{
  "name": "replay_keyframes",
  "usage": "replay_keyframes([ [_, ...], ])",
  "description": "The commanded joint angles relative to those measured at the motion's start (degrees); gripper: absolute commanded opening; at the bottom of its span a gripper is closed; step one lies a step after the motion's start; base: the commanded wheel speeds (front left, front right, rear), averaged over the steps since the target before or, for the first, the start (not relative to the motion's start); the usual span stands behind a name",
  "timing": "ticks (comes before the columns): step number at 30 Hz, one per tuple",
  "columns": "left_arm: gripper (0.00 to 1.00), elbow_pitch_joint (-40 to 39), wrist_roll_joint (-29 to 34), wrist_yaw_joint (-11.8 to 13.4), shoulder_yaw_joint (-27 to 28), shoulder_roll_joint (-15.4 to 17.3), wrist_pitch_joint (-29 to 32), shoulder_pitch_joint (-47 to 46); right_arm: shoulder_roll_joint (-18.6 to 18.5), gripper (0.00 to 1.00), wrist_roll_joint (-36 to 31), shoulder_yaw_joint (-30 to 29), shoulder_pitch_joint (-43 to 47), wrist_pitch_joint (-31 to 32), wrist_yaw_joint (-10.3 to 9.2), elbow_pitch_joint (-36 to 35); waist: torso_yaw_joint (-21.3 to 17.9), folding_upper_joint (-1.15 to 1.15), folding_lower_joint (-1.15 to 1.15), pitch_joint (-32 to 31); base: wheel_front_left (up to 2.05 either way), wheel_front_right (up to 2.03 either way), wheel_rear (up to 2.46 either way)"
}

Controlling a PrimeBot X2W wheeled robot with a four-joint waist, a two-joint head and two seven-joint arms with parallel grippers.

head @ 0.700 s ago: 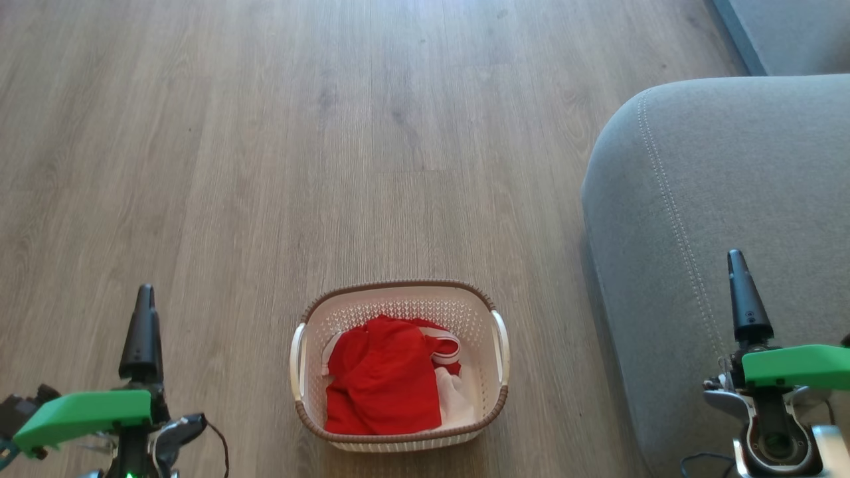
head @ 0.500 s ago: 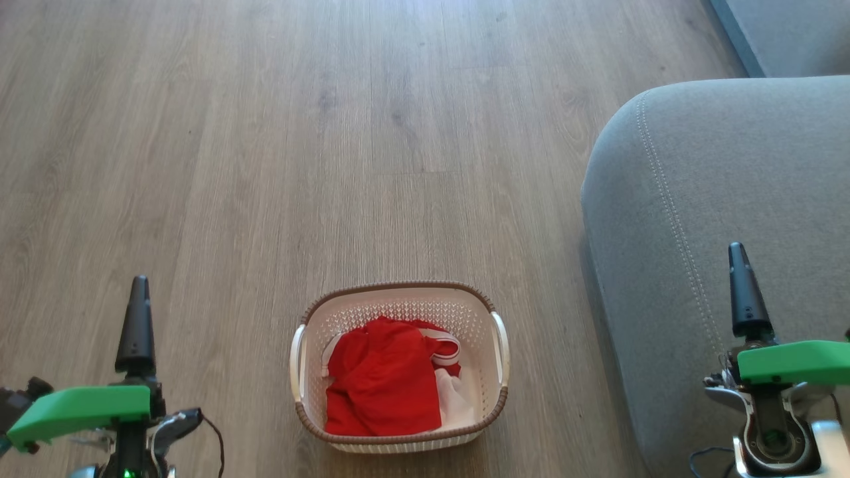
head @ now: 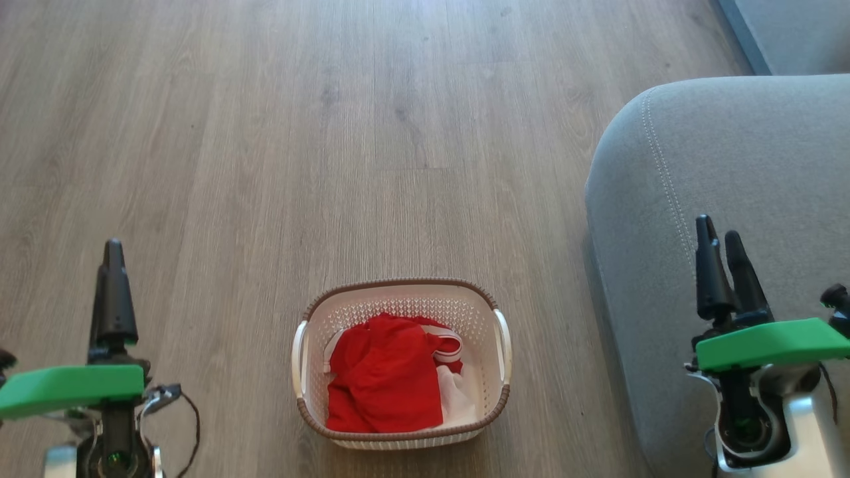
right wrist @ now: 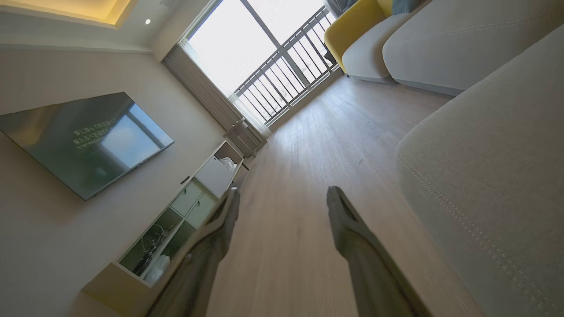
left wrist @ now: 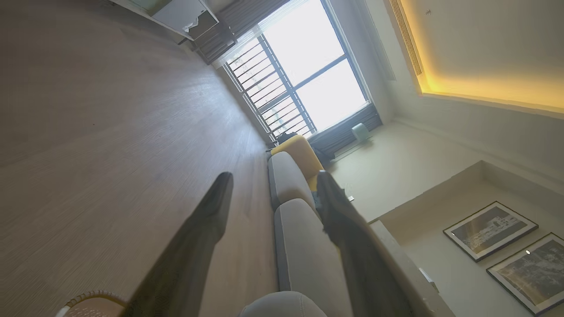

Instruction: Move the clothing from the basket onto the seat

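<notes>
**Two grippers open, red clothing heaped in the basket between them**

- Pale grey-brown wood-plank floor [head: 332, 133]: runs ahead of both grippers and lies under the left one.
- Large grey fabric-upholstered seat [head: 750, 166], rounded corner, double stitched seam. It sits under and ahead of the right gripper [head: 717, 229], whose fingers point out over its top. In the right wrist view the seamed edge passes just right of the fingers. It is well to the right of the left gripper [head: 113, 255].
- Tall bright window with dark railings [right wrist: 273, 53]: far ahead of the right gripper's fingertips.
- Dark wall-mounted flat screen [right wrist: 83, 141]: off to the left of the right gripper.
- Small rectangular white perforated plastic basket [head: 398, 309], brown woven-look rim, white side handles. It stands on the floor between the two grippers, right of the left one and left of the right one, and clear of both. It is back from the fingertips, about level with the green wrist housings. A strip of floor separates it from the seat's side.
- Soft bright red fabric clothing [head: 382, 375]: bunched inside the basket, with white striped trim and a white part on the side toward the right gripper.
- Left gripper: long dark fingers, edge-on in the head view. The left wrist view shows them spread, holding nothing.
- Right gripper: fingers apart with bare floor between them, holding nothing.
</notes>
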Motion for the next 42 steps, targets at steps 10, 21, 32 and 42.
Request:
replay_keyframes([
  [10, 1.00, -9.10, 16.14, 3.81, -3.76, 0.75, -2.11, -3.36, -0.58, 1.00, -11.31, 3.00, -4.35, -2.28, 0.30, -5.09, 0.01, 0.00, 0.00, 0.45, 0.00, 0.00, 0.00],
  [21, 1.00, -13.30, 31.48, 11.18, -11.26, 0.81, -3.79, -3.19, -0.65, 1.00, -19.08, 3.75, -4.78, -3.97, 0.34, -6.07, 0.16, 0.00, 0.00, 0.47, 0.00, 0.00, 0.00],
  [32, 1.00, -13.04, 45.19, 17.34, -17.30, 1.23, -5.63, -3.08, -0.72, 1.00, -27.79, 5.56, -5.06, -5.83, 0.39, -5.90, 0.19, 0.00, 0.00, 0.31, 0.00, 0.00, 0.00],
  [42, 1.00, -6.74, 51.49, 18.62, -21.35, 2.06, -7.31, -2.65, -0.80, 1.00, -34.95, 7.29, -4.89, -7.52, 0.43, -3.56, 0.17, 0.00, 0.00, 0.06, 0.00, 0.00, 0.00],
])
